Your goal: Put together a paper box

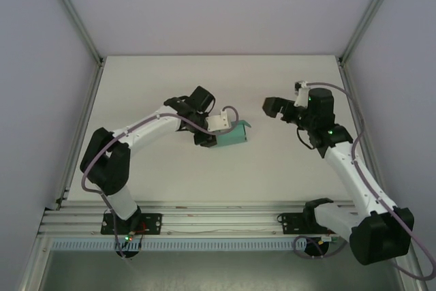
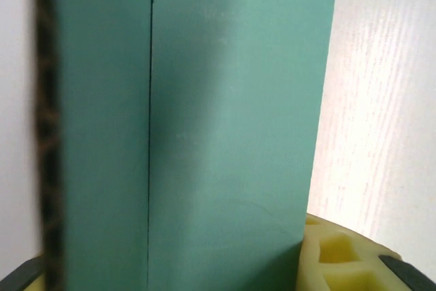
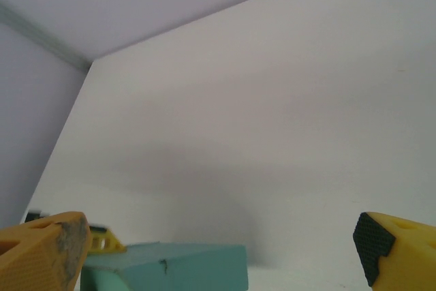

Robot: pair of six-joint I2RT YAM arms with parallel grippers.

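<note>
Holding the paper box (image 1: 233, 135) is the work of the left fingers (image 1: 221, 126). In the left wrist view one yellow finger (image 2: 340, 257) lies against the edge of the green card (image 2: 225, 134), and the card goes in between the pair, so I judge them closed on it at about half of their width. The long axis of the box runs straight out from these fingers, and a thin dark line follows its length.

The right fingers (image 1: 272, 107) stand wide apart with nothing between them. They are well apart from the box, above the tabletop (image 1: 170, 86). From them the box lies ahead, low and a little to the left: in the right wrist view it (image 3: 170, 264) sits near the left yellow finger (image 3: 41, 250) and far from the other one with the black pad (image 3: 398, 247).

The coming move, as I judge it, is for the right fingers to go forward and down to the free end, because the left arm is busy with the hold.

The box is the one container here. A small flap seems raised at its far corner in the top view. Whether the end is shut, or whether anything is inside, I cannot tell.
</note>
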